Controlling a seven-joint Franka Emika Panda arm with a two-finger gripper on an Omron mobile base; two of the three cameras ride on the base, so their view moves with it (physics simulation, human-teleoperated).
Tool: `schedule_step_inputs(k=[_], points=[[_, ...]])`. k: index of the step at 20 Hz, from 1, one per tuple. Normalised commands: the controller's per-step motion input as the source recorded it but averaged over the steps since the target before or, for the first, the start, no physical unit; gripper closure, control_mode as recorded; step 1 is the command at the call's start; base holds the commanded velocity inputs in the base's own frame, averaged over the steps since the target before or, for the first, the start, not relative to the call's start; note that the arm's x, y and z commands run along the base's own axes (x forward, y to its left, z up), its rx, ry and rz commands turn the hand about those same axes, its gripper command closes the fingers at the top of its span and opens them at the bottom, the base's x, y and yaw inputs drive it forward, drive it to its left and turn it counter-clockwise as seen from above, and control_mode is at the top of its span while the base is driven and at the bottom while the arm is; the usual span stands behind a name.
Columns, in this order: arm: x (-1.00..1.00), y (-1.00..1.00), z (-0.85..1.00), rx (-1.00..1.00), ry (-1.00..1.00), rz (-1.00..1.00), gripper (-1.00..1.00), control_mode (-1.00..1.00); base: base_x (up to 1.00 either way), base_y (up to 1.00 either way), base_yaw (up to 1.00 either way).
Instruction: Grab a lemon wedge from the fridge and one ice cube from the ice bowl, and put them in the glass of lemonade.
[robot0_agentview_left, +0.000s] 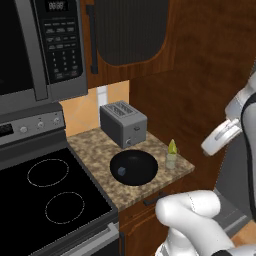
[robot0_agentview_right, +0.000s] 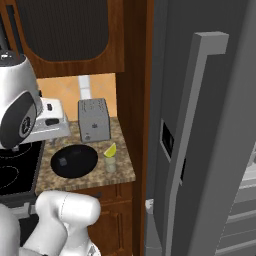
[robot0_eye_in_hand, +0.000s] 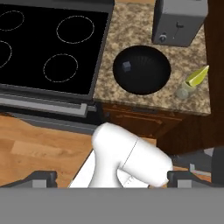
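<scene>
The ice bowl (robot0_agentview_left: 133, 167) sits on the granite counter in front of the toaster, and one ice cube (robot0_agentview_left: 121, 171) lies in its left part. Right of the bowl stands the glass of lemonade (robot0_agentview_left: 171, 160), with the lemon wedge (robot0_agentview_left: 172, 146) sticking up out of it. The hand view looks down on the bowl (robot0_eye_in_hand: 141, 69), the cube (robot0_eye_in_hand: 127, 66), the glass (robot0_eye_in_hand: 183, 91) and the wedge (robot0_eye_in_hand: 197, 75) from high above. My gripper (robot0_eye_in_hand: 113, 178) is open, its fingertips wide apart with nothing between them, well back from the counter. The fridge (robot0_agentview_right: 200, 125) rises right of the counter.
A grey toaster (robot0_agentview_left: 123, 123) stands at the back of the counter (robot0_agentview_left: 95, 147). A black stovetop (robot0_agentview_left: 45, 195) lies to the left under a microwave (robot0_agentview_left: 40, 45). A brown cabinet panel (robot0_agentview_right: 135, 100) separates counter and fridge. Wooden floor (robot0_eye_in_hand: 39, 140) lies in front of the stove.
</scene>
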Motion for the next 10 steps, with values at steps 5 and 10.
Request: schedule_step_inputs(k=[5, 10], points=[[0.17, 0.09, -0.13, 0.01, -0.18, -0.06, -1.00, -1.00, 0.00, 0.00, 0.00], [0.41, 0.23, -0.44, 0.00, -0.40, -0.10, -1.00, -1.00, 0.00, 0.00, 0.00]])
